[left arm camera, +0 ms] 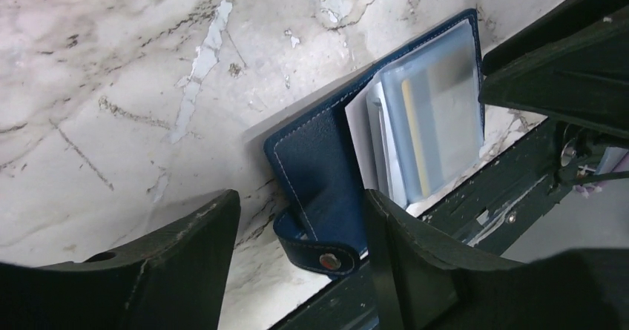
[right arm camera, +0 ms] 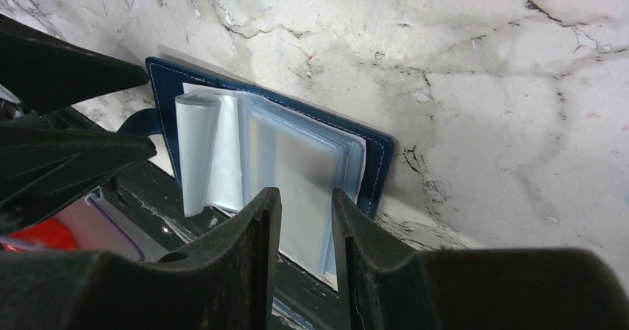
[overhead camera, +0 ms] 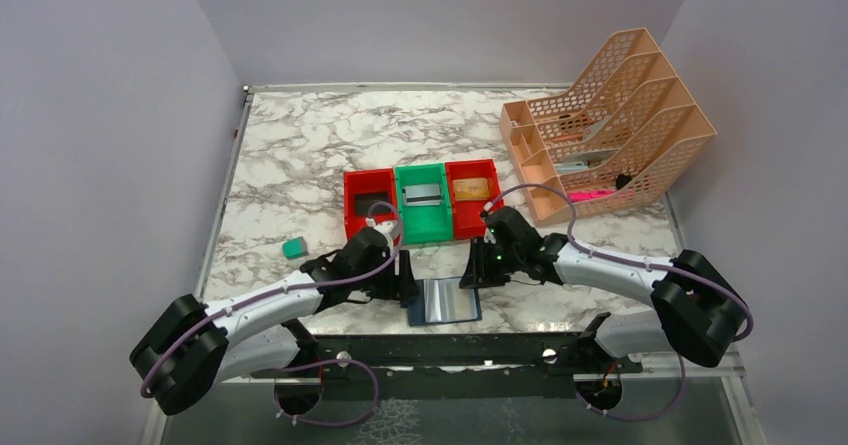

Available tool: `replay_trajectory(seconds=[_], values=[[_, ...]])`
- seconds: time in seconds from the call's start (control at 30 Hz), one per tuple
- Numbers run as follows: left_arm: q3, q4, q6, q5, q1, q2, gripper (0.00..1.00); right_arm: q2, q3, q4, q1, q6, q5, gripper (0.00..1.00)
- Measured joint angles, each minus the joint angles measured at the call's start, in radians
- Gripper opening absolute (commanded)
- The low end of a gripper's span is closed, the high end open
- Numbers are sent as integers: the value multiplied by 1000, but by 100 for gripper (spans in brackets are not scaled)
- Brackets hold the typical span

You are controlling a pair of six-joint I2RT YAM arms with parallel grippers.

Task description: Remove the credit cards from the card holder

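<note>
left gripper [left arm camera: 300, 200] hovering wide open at card holder [left arm camera: 315, 174] snap tab [left arm camera: 319, 252]; right gripper [right arm camera: 305, 196] sitting slightly open at its floppy sleeves [right arm camera: 297, 159]. cards probably stiff, slick: pinching an exposed edge looking best.

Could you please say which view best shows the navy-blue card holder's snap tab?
Left wrist view: the navy-blue snap tab and its metal stud show close up. The right wrist view catches only its edge; from above it is too small.
</note>
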Motion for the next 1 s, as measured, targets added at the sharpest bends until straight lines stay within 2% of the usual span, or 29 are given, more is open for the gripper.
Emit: replay_trajectory(seconds=[0.1,0.27,0.67,0.83,1.0], values=[[1,59,-3,8,-2,37,59,7,-1,6,0,1,-1,33],[1,122,-13,24,-2,85,45,15,-7,29,0,13,-16,32],[-26,166,-21,31,-5,105,21,30,-19,60,0,27,-52,33],[-28,166,-24,31,-7,107,8,-8,-6,-12,0,22,12,38],[-28,166,-24,31,-7,107,2,-48,11,-74,0,11,84,38]])
